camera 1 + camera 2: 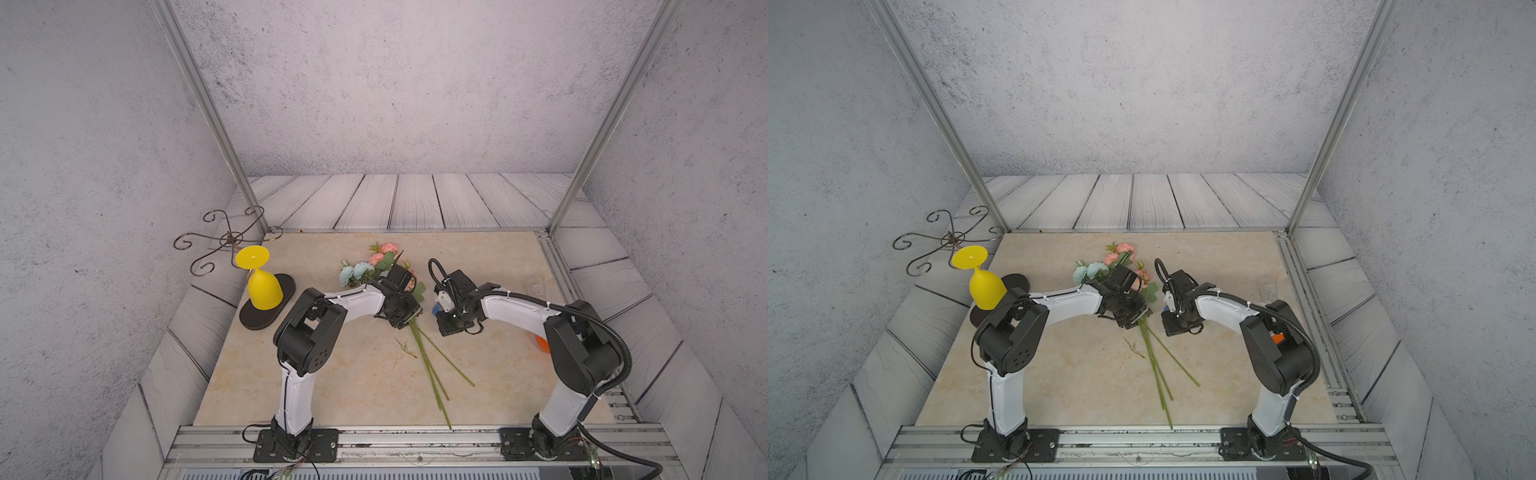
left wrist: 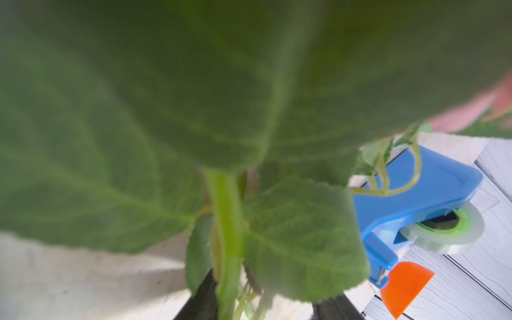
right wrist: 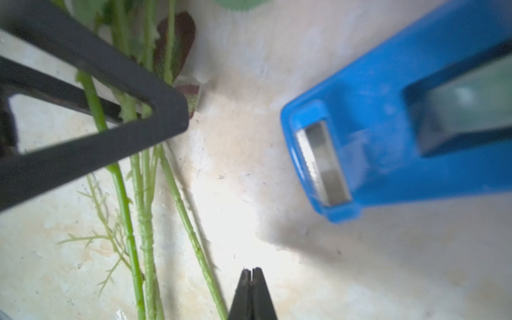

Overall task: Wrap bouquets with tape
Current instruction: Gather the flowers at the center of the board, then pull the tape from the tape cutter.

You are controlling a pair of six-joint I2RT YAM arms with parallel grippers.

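Though your left end effector [image 2: 263,310] straddles the bouquets [image 3: 144,221] spread and your right end effector [image 3: 250,291] is pressed together, no tape [image 2: 448,235] seems wrapped round them yet.

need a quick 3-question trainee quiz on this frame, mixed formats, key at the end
1. True or false: the right gripper is shut.
2. Pick one. The yellow goblet is:
A. upright on the bare table
B. upside down on a dark mat
C. lying on its side
3. Short answer: what runs between the fingers of the left gripper?

Key
1. True: the fingertips meet in the right wrist view.
2. B
3. The stems of the bouquet. The left wrist view shows the fingers standing apart on either side of them.
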